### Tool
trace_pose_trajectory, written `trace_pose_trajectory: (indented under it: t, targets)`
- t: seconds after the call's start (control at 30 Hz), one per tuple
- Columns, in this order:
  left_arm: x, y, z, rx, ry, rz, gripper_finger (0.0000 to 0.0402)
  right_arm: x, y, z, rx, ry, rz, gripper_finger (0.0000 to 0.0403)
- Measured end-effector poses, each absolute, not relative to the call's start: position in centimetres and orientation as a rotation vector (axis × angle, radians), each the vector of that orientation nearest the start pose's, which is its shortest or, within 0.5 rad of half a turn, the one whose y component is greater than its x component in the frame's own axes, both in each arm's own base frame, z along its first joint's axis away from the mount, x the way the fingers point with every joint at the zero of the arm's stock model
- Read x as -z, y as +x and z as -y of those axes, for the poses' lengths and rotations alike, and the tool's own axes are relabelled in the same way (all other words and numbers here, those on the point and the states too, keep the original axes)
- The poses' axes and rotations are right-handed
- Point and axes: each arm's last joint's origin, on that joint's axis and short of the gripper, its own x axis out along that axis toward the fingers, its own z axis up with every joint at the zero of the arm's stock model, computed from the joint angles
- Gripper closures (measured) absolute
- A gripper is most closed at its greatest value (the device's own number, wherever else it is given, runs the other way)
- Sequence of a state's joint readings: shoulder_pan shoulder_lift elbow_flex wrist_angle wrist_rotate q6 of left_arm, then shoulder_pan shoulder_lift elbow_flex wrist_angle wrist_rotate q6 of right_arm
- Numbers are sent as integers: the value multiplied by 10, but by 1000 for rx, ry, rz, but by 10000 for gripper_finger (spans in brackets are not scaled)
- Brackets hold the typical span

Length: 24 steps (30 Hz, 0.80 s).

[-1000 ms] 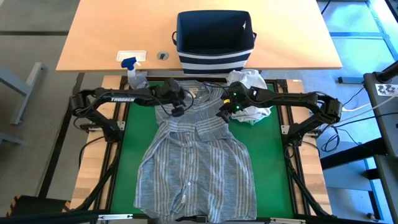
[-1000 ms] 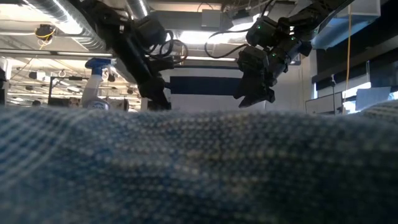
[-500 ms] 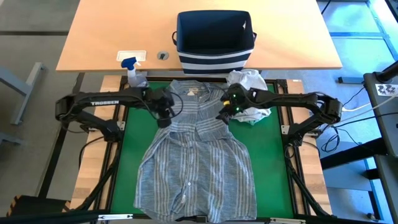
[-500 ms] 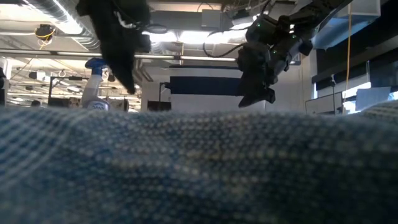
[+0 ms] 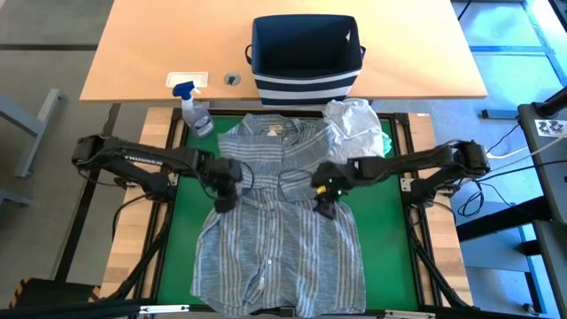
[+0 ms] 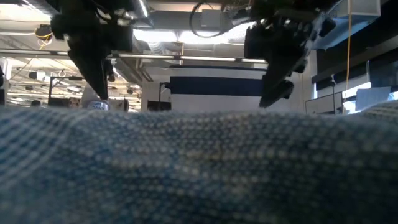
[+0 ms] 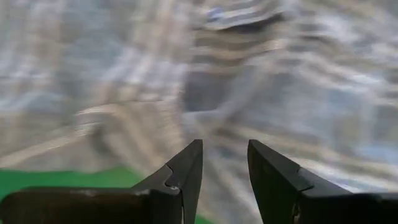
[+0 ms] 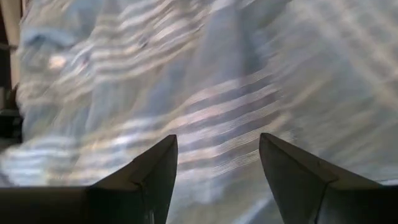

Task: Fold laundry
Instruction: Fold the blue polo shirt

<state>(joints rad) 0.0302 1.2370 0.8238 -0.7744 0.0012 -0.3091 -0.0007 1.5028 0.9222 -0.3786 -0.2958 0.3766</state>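
The grey-blue striped button-up shirt lies spread flat on the green mat, collar toward the far edge. It fills the foreground of the low view. My left gripper hovers open over the shirt's left shoulder region, with nothing between its fingers. Open too, my right gripper hangs over the shirt's right side, clear of the cloth. A white t-shirt lies crumpled at the mat's far right corner.
A navy-and-white striped basket stands on the wooden table beyond the mat. A spray bottle stands at the mat's far left corner. Bare green mat shows on either side of the shirt.
Both grippers have left the shirt's collar area and moved toward the near edge, the left one also toward the table's left. The left gripper has tipped more steeply downward. The collar now lies uncovered and flat at the far end.
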Motion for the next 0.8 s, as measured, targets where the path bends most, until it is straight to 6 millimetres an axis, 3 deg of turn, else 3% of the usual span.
trace_pose_trajectory:
  t: [0.2, 0.4, 0.63, 0.8]
  targets:
    - [-231, 228, 35, -130, -384, -1058, 280, -214, 282, -49, -148, 427, -1029, 178]
    - [-246, 237, 73, 37, -415, -877, 280, -233, 263, -101, -238, 359, -953, 178]
    - [-257, 245, 82, 63, -336, -706, 280, -240, 253, -141, -375, 326, -869, 178]
    - [-262, 247, 88, 159, -295, -649, 280, -248, 264, -153, -405, 479, -748, 178]
